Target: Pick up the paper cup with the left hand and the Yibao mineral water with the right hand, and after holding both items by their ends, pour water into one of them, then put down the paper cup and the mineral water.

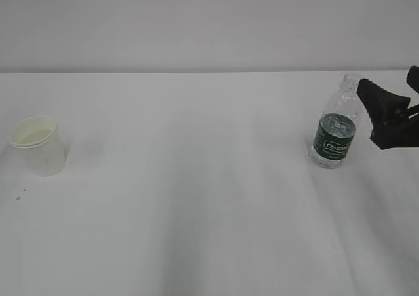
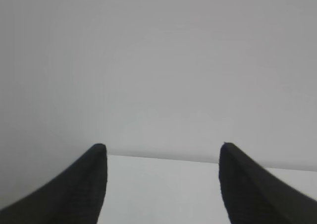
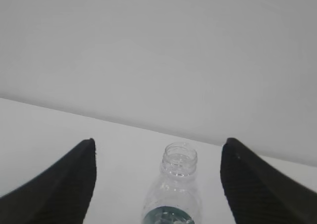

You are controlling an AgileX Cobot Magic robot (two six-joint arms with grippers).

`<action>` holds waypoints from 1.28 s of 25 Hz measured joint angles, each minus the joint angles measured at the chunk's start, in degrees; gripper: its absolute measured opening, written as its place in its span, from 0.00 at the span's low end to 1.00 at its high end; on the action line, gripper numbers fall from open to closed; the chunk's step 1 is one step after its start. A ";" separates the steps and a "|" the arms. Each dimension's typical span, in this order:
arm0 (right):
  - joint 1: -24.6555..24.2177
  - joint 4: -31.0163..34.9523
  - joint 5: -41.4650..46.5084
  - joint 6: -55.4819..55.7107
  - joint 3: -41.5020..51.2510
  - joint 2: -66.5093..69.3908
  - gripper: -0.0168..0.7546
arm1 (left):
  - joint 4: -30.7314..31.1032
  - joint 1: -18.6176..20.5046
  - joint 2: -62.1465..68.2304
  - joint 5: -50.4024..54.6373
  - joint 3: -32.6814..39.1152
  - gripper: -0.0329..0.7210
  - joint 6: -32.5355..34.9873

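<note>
The paper cup (image 1: 38, 144), white with a cream inside, stands upright at the table's left. The Yibao mineral water (image 1: 335, 129), a clear bottle with a dark green label and no cap, stands upright at the right. My right gripper (image 1: 386, 80) hangs open just right of the bottle at neck height. In the right wrist view the bottle (image 3: 178, 184) sits between and beyond the spread fingers of that gripper (image 3: 159, 141), apart from both. My left gripper (image 2: 163, 146) is open with only bare table between its fingers. It is outside the exterior view, and the cup is hidden from its camera.
The white table (image 1: 196, 211) runs back to a plain grey wall (image 1: 196, 21). A few small dark specks (image 1: 23, 191) lie in front of the cup.
</note>
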 joint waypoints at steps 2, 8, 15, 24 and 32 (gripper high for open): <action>0.00 -0.13 0.11 0.00 0.00 -0.94 0.79 | -0.59 -1.30 0.00 2.89 -1.21 0.71 0.00; 0.00 -0.26 3.12 0.00 0.00 -4.12 0.79 | -6.00 -3.49 -0.09 10.73 -5.84 0.71 2.61; 0.00 -0.72 7.84 0.34 0.04 -9.16 0.79 | -16.43 -3.86 0.32 21.01 -11.56 0.71 17.16; 0.00 -1.13 13.67 0.61 0.17 -15.37 0.79 | -22.01 -3.86 1.28 30.66 -13.38 0.71 25.22; 0.00 -1.13 16.44 0.65 0.17 -18.29 0.79 | -26.79 -3.86 8.07 40.93 -19.62 0.71 25.59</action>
